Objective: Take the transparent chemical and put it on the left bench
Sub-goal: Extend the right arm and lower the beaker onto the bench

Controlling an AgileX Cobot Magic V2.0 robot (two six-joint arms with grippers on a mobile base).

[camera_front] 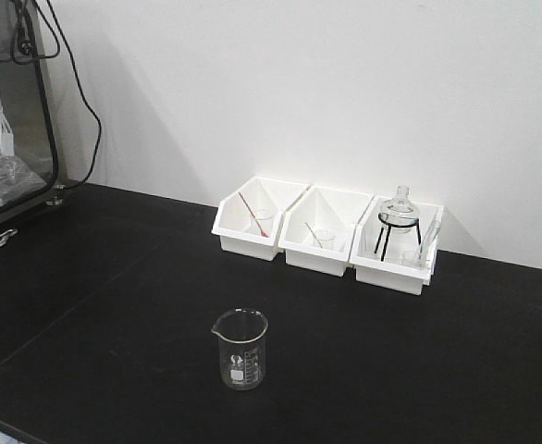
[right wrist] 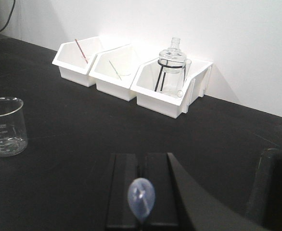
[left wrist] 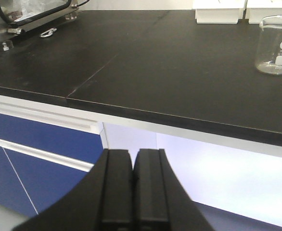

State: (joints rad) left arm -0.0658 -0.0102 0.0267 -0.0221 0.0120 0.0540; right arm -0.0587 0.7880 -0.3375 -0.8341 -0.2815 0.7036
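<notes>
The transparent chemical, a small clear glass beaker with a spout and white scale marks, stands upright on the left bench, a matt black worktop. It also shows at the far right of the left wrist view and the far left of the right wrist view. My left gripper is shut and empty, above and in front of the bench's front edge. Above the worktop, well right of the beaker, my right gripper is shut on a small pale blue drop-shaped object.
Three white bins stand in a row against the white wall; the right one holds a round flask on a black wire stand. A glass-fronted box with cables sits at the far left. Blue drawers lie under the bench edge.
</notes>
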